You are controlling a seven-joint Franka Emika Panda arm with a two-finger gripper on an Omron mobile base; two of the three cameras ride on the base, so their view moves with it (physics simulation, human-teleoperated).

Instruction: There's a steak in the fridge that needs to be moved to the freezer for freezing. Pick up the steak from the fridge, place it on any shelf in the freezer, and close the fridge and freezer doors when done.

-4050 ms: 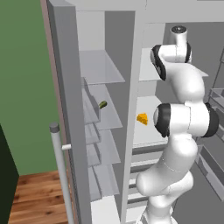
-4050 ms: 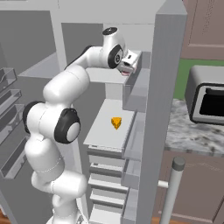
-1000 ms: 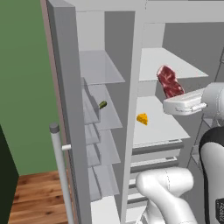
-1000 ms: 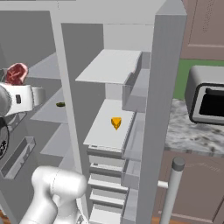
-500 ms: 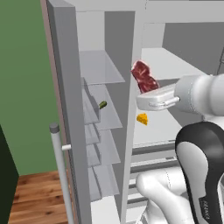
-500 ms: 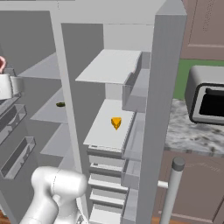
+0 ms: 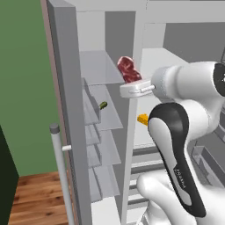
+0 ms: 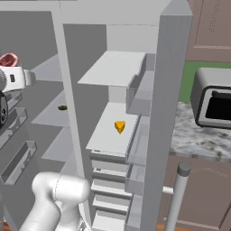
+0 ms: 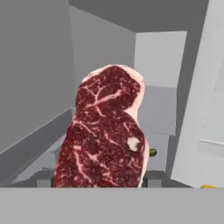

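Closest to the cameras, the white arm bends across the front of the refrigerator, and its claw (image 7: 132, 83) is pinched on the steak (image 7: 128, 69), which stands up above the fingers with its marbled red face tilted. Seen from the hand camera, the steak (image 9: 105, 131) rises broad and upright from between the two dark fingertips, one (image 9: 43, 183) at its lower left, the other at its lower right. From the left base camera the meat sits level with the top translucent shelf (image 7: 99, 66) of the freezer (image 7: 96, 132), right in front of the divider between the two compartments. Just past it, on a lower freezer shelf, lies a small green vegetable (image 7: 103, 105); the hand camera catches the same green bit (image 9: 152, 152) peeking out beside the steak's lower right edge. Farther in and to the right, the fridge (image 8: 117, 126) stands open with white shelves, and a yellow cheese wedge (image 8: 119, 127) rests on its middle shelf above the stacked drawers. Both doors are swung open: the freezer door (image 7: 66, 110) with its silver bar handle (image 7: 60, 171) on the left, the fridge door (image 8: 162, 113) with its handle (image 8: 176, 198) on the right. Beyond that door, a dark appliance (image 8: 212, 103) sits on a speckled stone bench (image 8: 198, 140).
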